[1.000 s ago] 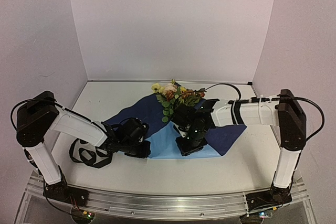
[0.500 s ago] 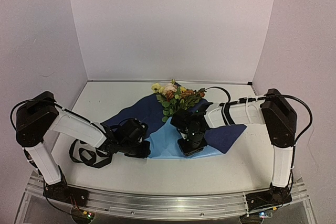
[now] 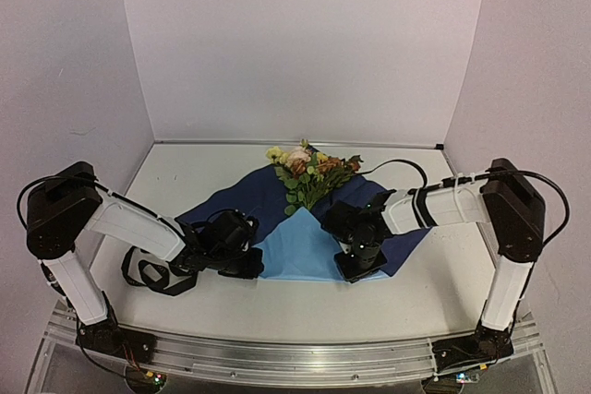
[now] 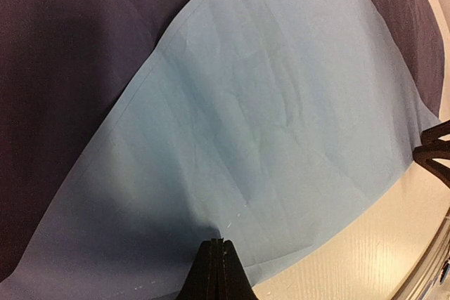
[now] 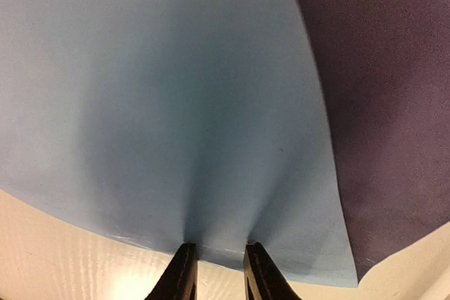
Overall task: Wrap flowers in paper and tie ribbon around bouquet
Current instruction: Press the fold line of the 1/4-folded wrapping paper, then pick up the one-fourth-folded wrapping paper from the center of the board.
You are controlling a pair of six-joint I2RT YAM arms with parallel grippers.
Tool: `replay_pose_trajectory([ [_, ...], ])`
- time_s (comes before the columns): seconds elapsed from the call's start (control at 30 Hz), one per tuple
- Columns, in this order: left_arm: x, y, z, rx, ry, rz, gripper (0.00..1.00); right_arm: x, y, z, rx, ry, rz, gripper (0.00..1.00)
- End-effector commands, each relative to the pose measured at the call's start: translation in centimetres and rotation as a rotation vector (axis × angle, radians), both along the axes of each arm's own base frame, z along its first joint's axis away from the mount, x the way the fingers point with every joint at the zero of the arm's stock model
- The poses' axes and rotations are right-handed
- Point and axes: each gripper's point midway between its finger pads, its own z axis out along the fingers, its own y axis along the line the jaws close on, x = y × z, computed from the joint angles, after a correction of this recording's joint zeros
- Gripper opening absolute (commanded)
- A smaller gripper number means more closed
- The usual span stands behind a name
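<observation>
right, flowers (image 3: 309, 171) lie at the far end of the dark sheet (image 3: 235, 202), blooms toward the back wall, stems pointing in at the middle. the light-blue paper (image 3: 300, 248) sits on the near half of that sheet, its far point just short of the greenery and its near edge on the bare table (image 3: 185, 173).

left gripper (image 4: 218, 252) is low at the paper's near-left edge. its fingers are pressed tight together, and the paper is nipped between the tips, with a little pucker there.

right gripper (image 5: 219, 266) is down at the near-right edge, close to where the dark sheet shows past the paper. its fingers are only narrowly apart. the paper's edge runs flat beneath the gap, finger shadows on the paper.

ribbon (image 3: 148, 276) is looped on the table, off the paper, beneath the left arm.
</observation>
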Motion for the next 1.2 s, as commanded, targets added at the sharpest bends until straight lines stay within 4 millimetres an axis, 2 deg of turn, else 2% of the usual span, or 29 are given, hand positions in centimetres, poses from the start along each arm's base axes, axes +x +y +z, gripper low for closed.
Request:
replay_pose_trajectory([
  [0.0, -0.9, 2.0, -1.7, 0.073, 0.038, 0.019, 0.00, 0.5, -3.6, 1.2, -0.032, -0.053, -0.066, 0.24],
  [0.2, -0.8, 1.9, -1.8, 0.073, 0.041, 0.016, 0.00, -0.2, -6.8, 0.5, -0.052, -0.041, -0.121, 0.24],
  [0.33, -0.8, 1.7, -1.7, 0.071, 0.038, 0.011, 0.00, -0.6, -8.4, 1.1, -0.034, -0.053, -0.181, 0.25],
  [0.5, -0.6, 1.3, -1.6, 0.069, 0.034, 0.002, 0.00, -1.0, -8.8, 2.9, 0.064, -0.103, -0.293, 0.46],
  [0.6, -0.4, 1.1, -1.3, 0.065, 0.027, -0.004, 0.00, -1.1, -8.2, 3.0, 0.180, -0.124, -0.412, 0.55],
  [0.7, -0.3, 0.9, -1.2, 0.064, 0.025, -0.009, 0.00, -0.6, -8.1, 2.8, 0.272, -0.172, -0.534, 0.58],
  [0.9, -0.3, 0.5, -1.2, 0.062, 0.026, -0.022, 0.00, 1.0, -7.8, 2.1, 0.439, -0.275, -0.732, 0.58],
  [1.17, -0.3, 0.4, -1.1, 0.059, 0.027, -0.025, 0.00, 1.4, -9.6, 0.0, 0.518, -0.372, -0.964, 0.53],
])
